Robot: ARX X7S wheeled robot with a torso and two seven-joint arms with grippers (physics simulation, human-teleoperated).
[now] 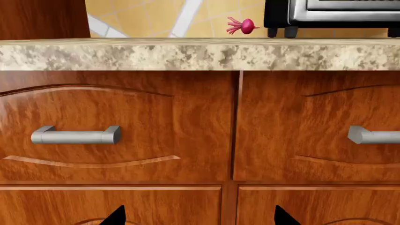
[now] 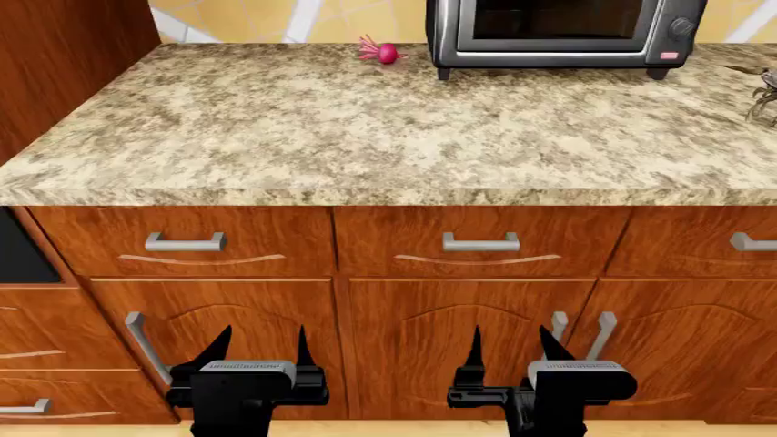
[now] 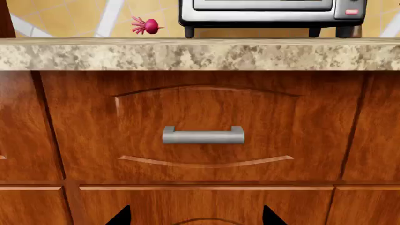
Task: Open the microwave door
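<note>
The microwave (image 2: pixel 559 32) is a silver and black box with a dark glass door, standing at the back of the counter; its door is shut. Its lower part also shows in the left wrist view (image 1: pixel 337 14) and the right wrist view (image 3: pixel 262 11). My left gripper (image 2: pixel 261 346) hangs low in front of the cabinet doors, open and holding nothing. My right gripper (image 2: pixel 508 344) is beside it at the same height, also open and empty. Both are well below and in front of the counter edge. The left gripper (image 1: pixel 200 216) and right gripper (image 3: pixel 196 216) each face wooden drawer fronts.
A speckled stone countertop (image 2: pixel 364 127) lies between me and the microwave. A small pink radish (image 2: pixel 384 52) sits left of it. Drawers with metal handles (image 2: pixel 185 241) (image 2: pixel 479 242) sit under the counter. A tall wooden cabinet (image 2: pixel 61 55) bounds the left; a dark object (image 2: pixel 765 91) sits far right.
</note>
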